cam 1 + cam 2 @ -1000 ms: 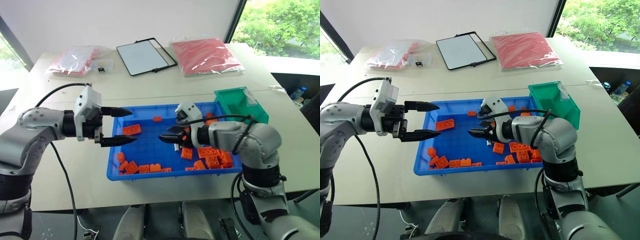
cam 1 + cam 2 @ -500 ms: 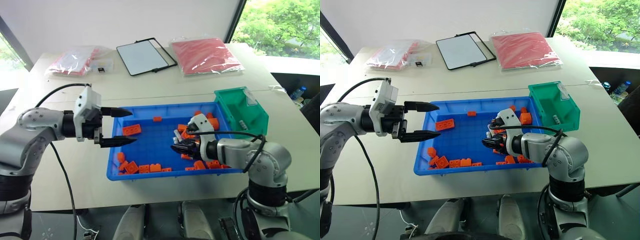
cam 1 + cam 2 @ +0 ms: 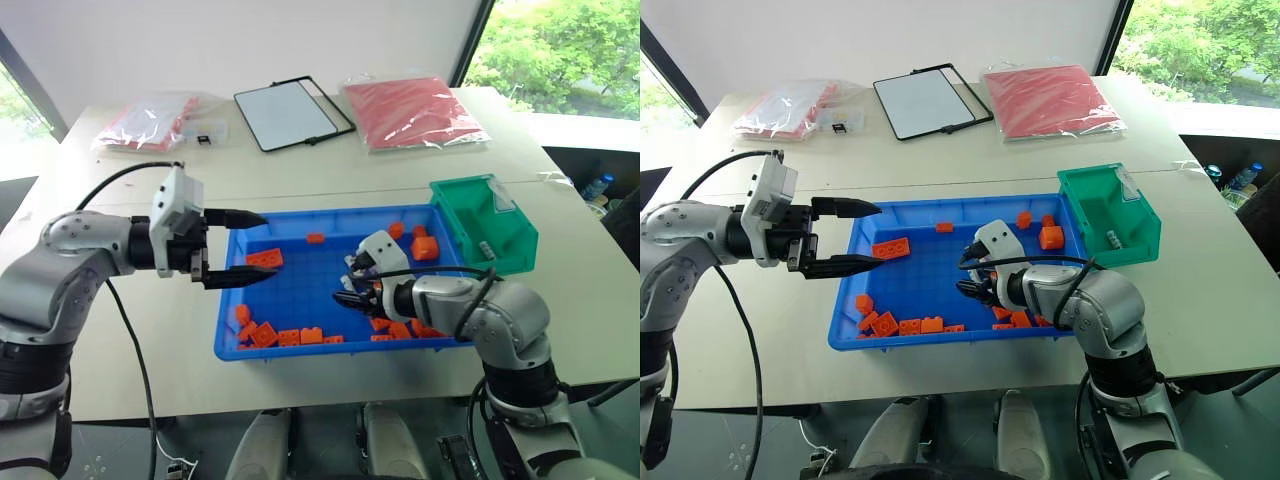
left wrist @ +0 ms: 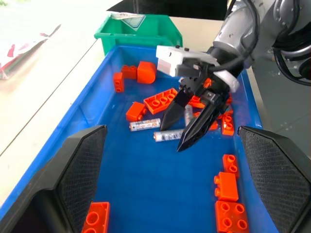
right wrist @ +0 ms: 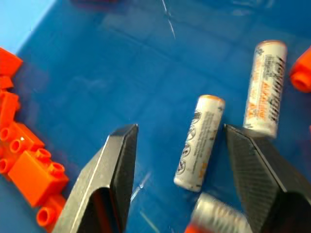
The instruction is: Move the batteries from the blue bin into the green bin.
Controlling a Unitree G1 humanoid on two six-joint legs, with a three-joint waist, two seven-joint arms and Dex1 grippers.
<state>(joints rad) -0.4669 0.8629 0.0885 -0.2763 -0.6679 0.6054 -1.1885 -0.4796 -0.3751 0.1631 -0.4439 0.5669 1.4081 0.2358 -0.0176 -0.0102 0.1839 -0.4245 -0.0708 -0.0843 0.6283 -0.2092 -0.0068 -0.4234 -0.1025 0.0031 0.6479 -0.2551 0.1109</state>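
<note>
One battery already lies in the green bin [image 3: 484, 222] at the right; at least three batteries [image 4: 144, 125] remain on the floor of the blue bin [image 3: 290, 340] among orange bricks [image 3: 264, 260]. The right gripper [image 5: 180, 160] hangs open astride one. The left gripper [image 3: 243, 248] waits open, empty. Beige table [image 3: 400, 170]; window, greenery far right.

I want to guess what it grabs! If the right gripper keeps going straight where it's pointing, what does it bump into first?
Probably a battery. The right gripper is open and points down into the blue bin, with that battery lying between its fingers; a second battery lies just beyond. Depth is hard to judge.
</note>
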